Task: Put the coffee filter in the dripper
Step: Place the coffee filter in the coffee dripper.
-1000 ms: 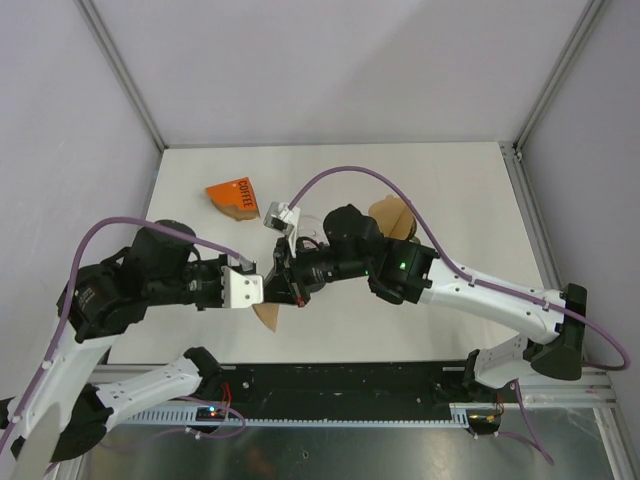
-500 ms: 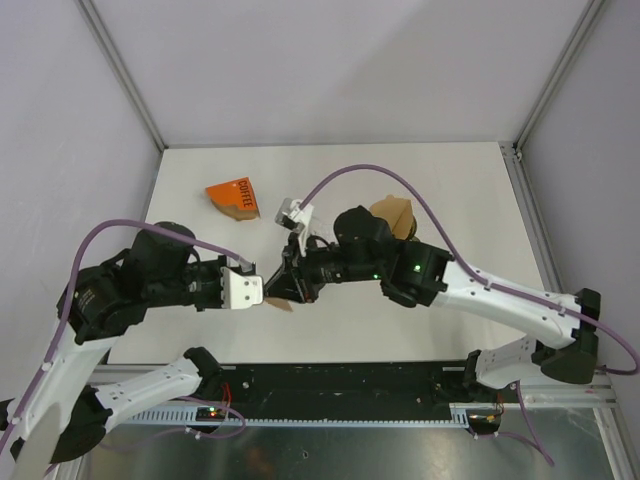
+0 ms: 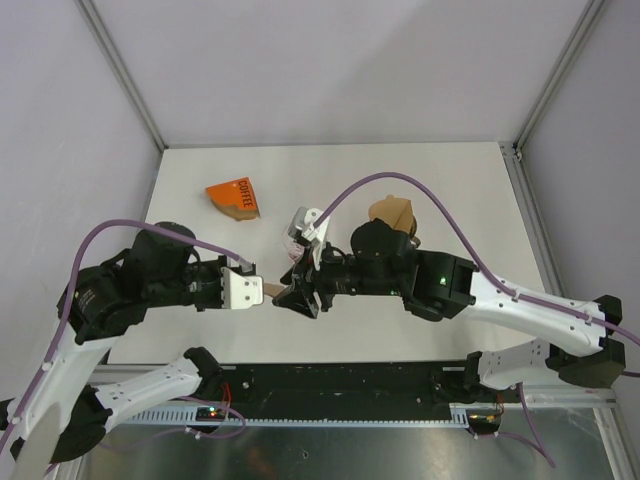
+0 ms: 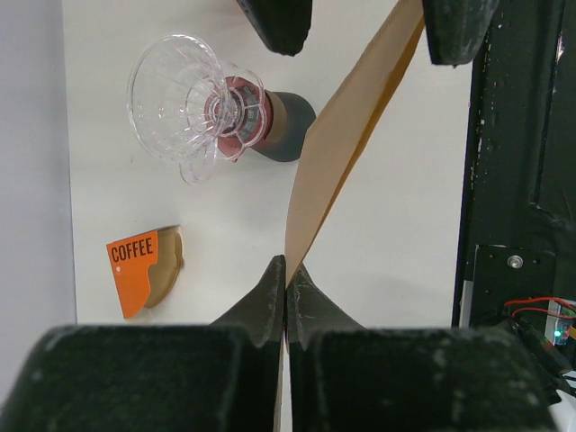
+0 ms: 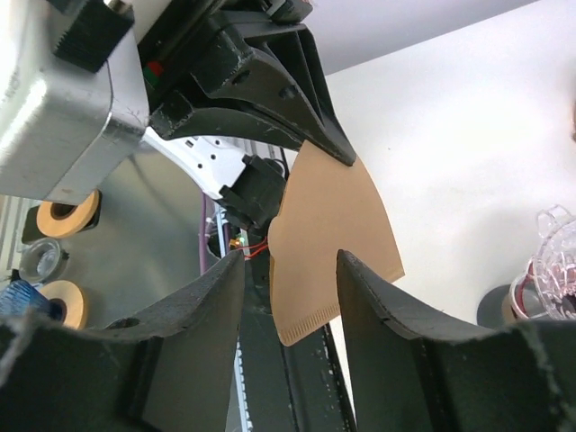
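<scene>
From above, the left fingers (image 3: 260, 291) and the right fingers (image 3: 300, 300) meet near the six o'clock edge of the desk (image 3: 470, 180). A sliver of the brown coffee filter (image 3: 270, 290) shows between them. An orange COFFEE pack (image 3: 232, 198) lies at eleven o'clock from that meeting point, and a stack of spare filters (image 3: 392, 213) at two o'clock. I cannot pick out the dripper here.

In the left wrist view, the left fingers (image 4: 261, 306) are clenched on the filter's lower corner. The coffee filter (image 4: 346, 144), seen edge-on, runs up toward one o'clock into the gap between the right fingers (image 4: 279, 18), which stand released and apart. The clear dripper (image 4: 193, 103) sits on the desk at ten o'clock, well apart from the filter.

In the right wrist view, the right fingers (image 5: 207, 315) spread either side of the coffee filter (image 5: 328, 225) without visibly pressing it. The left fingers (image 5: 297, 117) pinch its tip at twelve o'clock. The dripper (image 5: 553, 256) peeks in at three o'clock.

The filter hangs from one pinched corner only. If that pinch lets go before the right fingers clamp, it would likely drop by the desk edge, near the black rail (image 4: 513, 135). An off-centre clamp could crease the paper, and a flat, unopened filter would not seat in the cone. The right arm passes close over the dripper and could knock it.
</scene>
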Tool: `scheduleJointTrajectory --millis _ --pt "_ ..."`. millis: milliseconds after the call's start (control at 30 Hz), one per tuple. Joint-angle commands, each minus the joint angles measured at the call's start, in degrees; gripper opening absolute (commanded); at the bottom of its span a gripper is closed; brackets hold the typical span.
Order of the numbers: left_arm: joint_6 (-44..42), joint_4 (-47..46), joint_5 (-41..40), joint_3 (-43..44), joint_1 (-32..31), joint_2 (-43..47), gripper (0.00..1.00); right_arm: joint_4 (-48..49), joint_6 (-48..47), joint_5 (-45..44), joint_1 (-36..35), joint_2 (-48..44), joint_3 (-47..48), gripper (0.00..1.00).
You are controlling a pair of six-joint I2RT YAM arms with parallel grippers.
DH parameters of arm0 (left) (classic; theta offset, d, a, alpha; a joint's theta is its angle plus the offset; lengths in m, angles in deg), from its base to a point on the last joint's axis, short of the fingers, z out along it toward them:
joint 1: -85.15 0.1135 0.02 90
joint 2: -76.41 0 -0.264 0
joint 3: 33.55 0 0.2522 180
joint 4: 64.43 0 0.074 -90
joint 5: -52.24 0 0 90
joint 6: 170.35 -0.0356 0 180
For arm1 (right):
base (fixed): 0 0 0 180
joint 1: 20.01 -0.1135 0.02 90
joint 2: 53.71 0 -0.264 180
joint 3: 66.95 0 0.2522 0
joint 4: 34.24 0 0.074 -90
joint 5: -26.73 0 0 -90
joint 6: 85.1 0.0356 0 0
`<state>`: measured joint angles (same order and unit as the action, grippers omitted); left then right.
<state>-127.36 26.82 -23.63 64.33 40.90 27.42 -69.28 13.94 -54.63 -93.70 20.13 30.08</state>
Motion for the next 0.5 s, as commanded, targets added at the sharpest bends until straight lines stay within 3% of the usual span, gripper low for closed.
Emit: scheduleJointTrajectory --millis 0,167,300,467 --pt "0.3 -0.2 0.9 0.1 -0.4 -0.1 0.0 -0.7 -2.5 -2.2 -0.3 0.4 3.3 0.5" --pt "0.1 -0.1 1.3 0.1 -0.4 0.0 0.0 0.1 -2.9 0.0 -0.4 3.9 5.7 0.46" --pt "0.1 0.0 1.4 0.0 -0.4 0.0 0.0 0.8 -2.8 1.5 -0.3 4.9 6.3 0.32" --pt "0.1 0.2 1.5 0.2 -0.4 0.1 0.0 1.1 -2.1 2.3 0.5 4.3 5.7 0.27"
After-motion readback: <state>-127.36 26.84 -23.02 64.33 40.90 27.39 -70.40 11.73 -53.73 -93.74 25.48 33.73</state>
